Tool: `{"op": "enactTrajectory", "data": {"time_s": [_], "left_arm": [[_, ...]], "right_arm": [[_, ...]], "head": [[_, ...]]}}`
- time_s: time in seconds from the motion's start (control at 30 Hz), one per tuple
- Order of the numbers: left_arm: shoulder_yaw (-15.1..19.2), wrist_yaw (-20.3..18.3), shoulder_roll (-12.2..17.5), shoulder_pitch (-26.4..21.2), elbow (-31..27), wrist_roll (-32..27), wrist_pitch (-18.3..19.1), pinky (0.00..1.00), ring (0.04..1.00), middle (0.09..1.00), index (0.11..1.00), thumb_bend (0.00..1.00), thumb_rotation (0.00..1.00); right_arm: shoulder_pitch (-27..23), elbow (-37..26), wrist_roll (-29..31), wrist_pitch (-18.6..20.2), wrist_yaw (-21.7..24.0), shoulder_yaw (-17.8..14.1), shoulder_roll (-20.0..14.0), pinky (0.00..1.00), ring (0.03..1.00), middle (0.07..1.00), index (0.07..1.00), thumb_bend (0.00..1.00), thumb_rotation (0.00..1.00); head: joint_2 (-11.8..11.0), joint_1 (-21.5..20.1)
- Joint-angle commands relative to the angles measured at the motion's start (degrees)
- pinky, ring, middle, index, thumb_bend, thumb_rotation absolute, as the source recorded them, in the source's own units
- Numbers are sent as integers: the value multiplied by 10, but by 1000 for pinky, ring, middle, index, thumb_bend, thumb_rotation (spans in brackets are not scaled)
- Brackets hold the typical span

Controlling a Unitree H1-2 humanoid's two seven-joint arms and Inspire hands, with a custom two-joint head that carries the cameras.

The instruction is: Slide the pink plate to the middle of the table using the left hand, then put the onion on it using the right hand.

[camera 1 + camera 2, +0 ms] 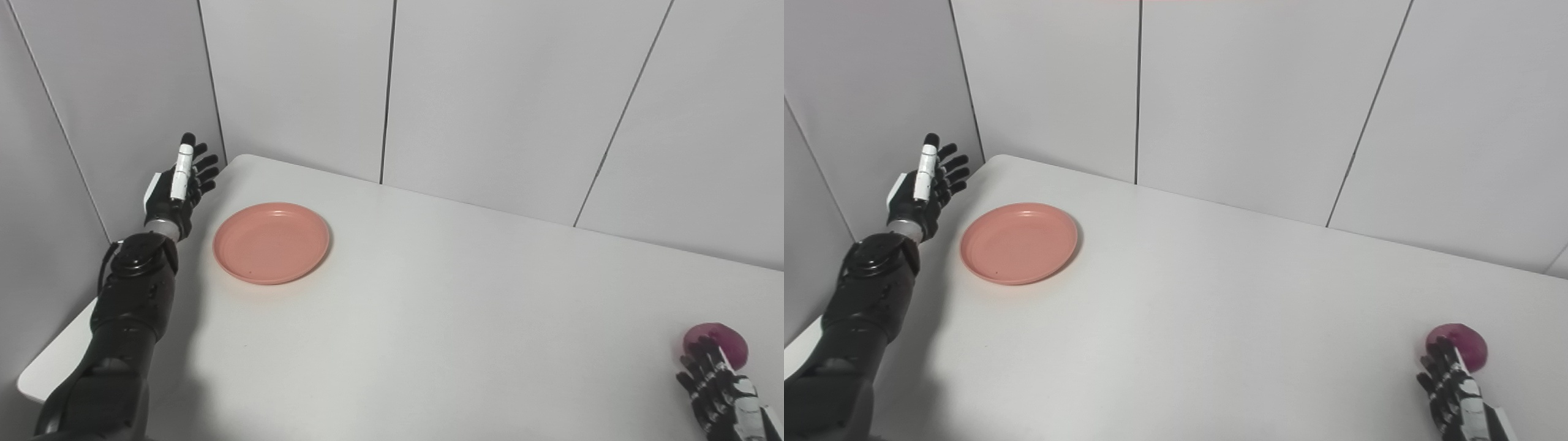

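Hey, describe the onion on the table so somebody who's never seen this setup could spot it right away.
Start at the white table and follow its near edge to the right-hand side, far from the pink plate at the left. There, just beyond the fingers of the right hand, sits the onion. It is the only small, round, purple thing on the table.

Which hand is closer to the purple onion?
Right. The right hand sits just in front of the onion, fingers overlapping it; the left hand is raised far across the table, beside the pink plate.
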Motion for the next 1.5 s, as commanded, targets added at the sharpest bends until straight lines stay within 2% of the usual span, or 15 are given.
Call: {"op": "enactTrajectory", "data": {"time_s": [0.0,0.2,0.4,0.5,0.57,0.7,0.97,1.03,1.3,1.47], "left_arm": [[5,-15,29,-30,24,-9,-32,849,849,843,851,848,919],[5,-56,37,-42,158,-26,-111,784,815,816,838,886,879],[-5,-52,27,-27,172,-22,-124,821,839,839,854,853,904],[-4,-56,18,-7,150,-29,-113,839,847,850,864,803,902],[-7,-57,9,14,103,-31,-97,869,869,871,883,769,918],[-9,-47,-5,40,45,-36,-71,889,882,879,893,693,945],[-18,-53,-22,40,12,-41,-50,871,874,867,899,709,922],[-24,-50,-30,42,-11,-37,-38,851,860,854,891,741,920],[-53,-40,-53,56,-113,-27,32,828,853,850,888,723,925],[-65,-29,-58,37,-112,-16,48,824,844,845,872,735,920]], "right_arm": [[-2,5,4,-3,6,3,-3,1000,1000,1000,1000,868,1000],[-1,3,0,1,2,3,-5,1000,1000,1000,1000,873,1000],[-1,0,2,0,4,4,-4,1000,1000,1000,1000,867,1000],[-2,0,4,-4,7,5,-4,1000,1000,1000,1000,868,1000],[-2,0,4,-4,6,5,-4,1000,1000,1000,1000,873,1000],[-1,-3,4,-2,4,5,-4,1000,1000,1000,1000,872,1000],[-2,-3,4,-2,5,5,-4,1000,1000,1000,1000,872,1000],[-1,-7,4,1,4,5,-4,1000,1000,1000,1000,871,1000],[-1,-3,1,-3,2,5,-2,1000,1000,1000,1000,882,1000],[1,-5,5,-3,4,4,-2,1000,1000,1000,1000,886,1000]], "head": [[1,-1],[6,-3],[10,-5],[10,-6],[10,-6],[13,-8],[15,-11],[15,-11],[16,-15],[18,-17]]}}
